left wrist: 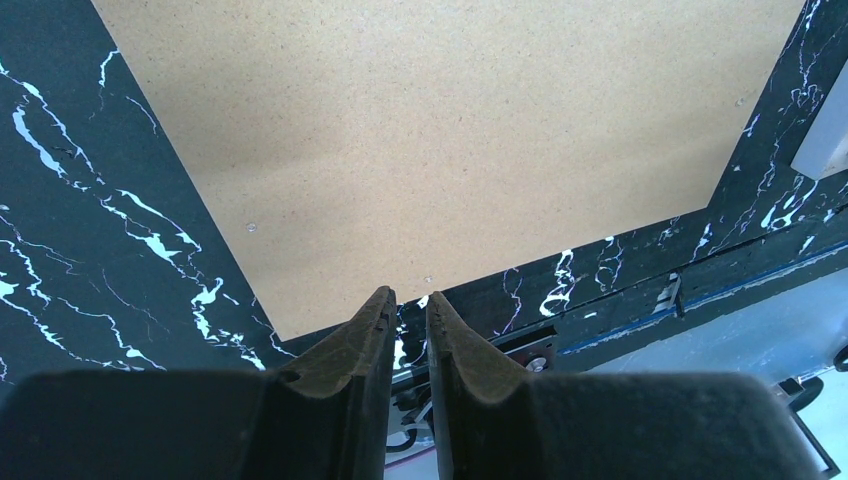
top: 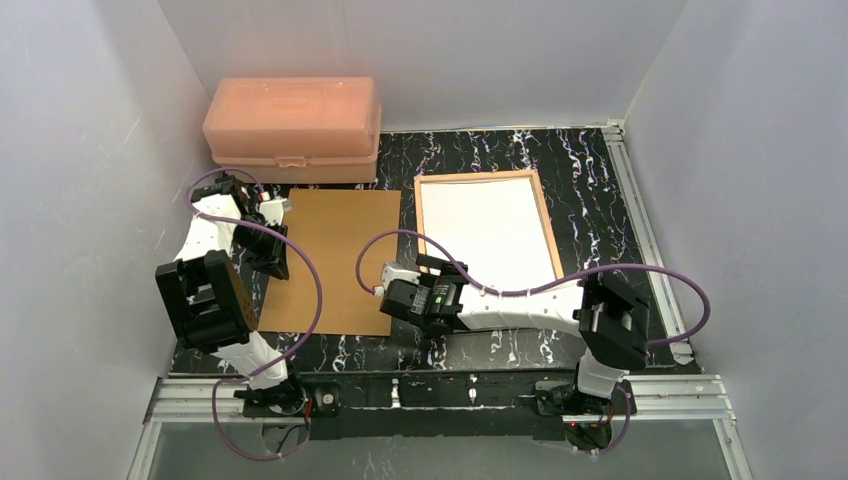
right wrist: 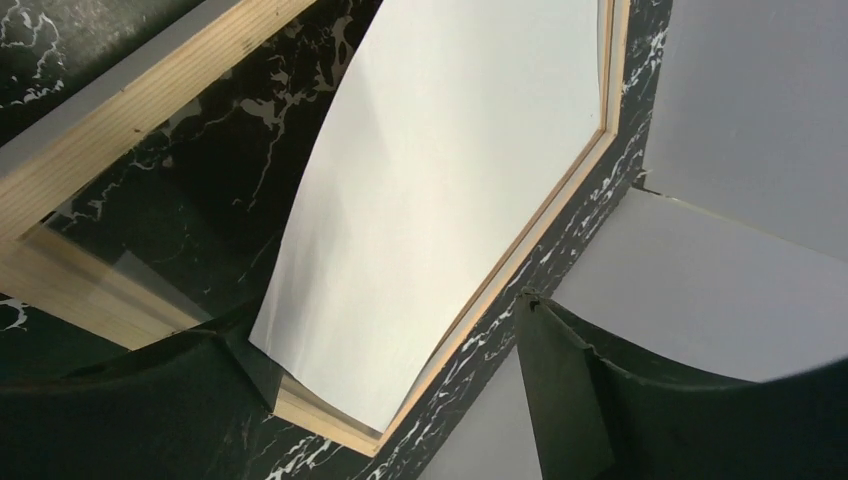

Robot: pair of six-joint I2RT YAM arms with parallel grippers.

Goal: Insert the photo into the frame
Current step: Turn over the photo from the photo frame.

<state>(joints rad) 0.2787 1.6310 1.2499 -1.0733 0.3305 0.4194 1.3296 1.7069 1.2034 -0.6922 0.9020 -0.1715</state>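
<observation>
The frame (top: 547, 218) lies back-up at the right middle of the table, its tan wood rim showing. The photo (top: 490, 230) lies white side up inside it. In the right wrist view the photo (right wrist: 440, 180) is bowed, and its near corner rests on the frame's wood rim (right wrist: 120, 110) beside my left finger; part of the clear pane shows bare. My right gripper (top: 436, 268) hovers at the frame's near left corner, open (right wrist: 390, 325) and holding nothing. My left gripper (top: 272, 262) is over the left edge of the brown backing board (top: 335, 260), shut (left wrist: 408, 296) and empty.
The brown backing board (left wrist: 440, 140) lies flat left of the frame. A pink plastic box (top: 293, 130) stands at the back left. White walls close in on three sides. The metal rail (top: 450, 395) runs along the near edge.
</observation>
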